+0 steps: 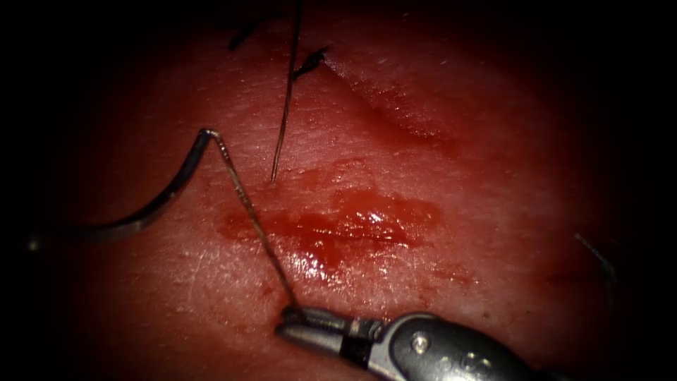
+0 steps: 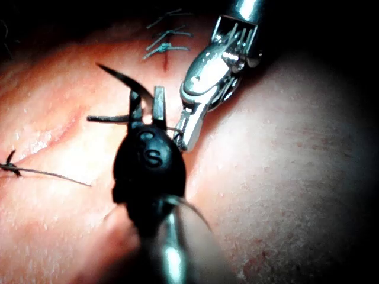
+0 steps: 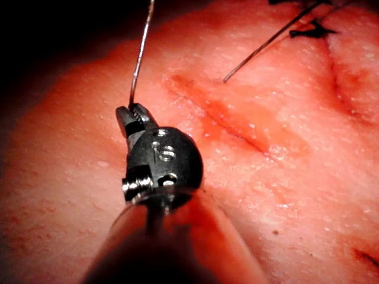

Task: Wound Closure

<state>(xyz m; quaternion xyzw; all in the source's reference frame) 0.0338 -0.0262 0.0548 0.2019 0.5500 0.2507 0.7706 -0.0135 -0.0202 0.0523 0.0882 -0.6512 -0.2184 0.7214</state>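
Darkness rings the tissue (image 1: 493, 141), its cut (image 1: 338, 226) wet with red fluid. Below the cut, the right tool (image 1: 300, 323) pinches the thread (image 1: 247, 204). Left of the cut, the needle (image 1: 151, 204) lies free of the tissue, gripped near its tip by the left tool (image 2: 147, 112). A hard tug might tear the thread. An "S" marks the left tool's wrist.

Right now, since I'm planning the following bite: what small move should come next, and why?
Probably ease the right tool toward the needle: its fingers grip the thread, stretched straight to the needle's tail. The left tool holds the needle toward its point, out of the tissue, left of the cut.
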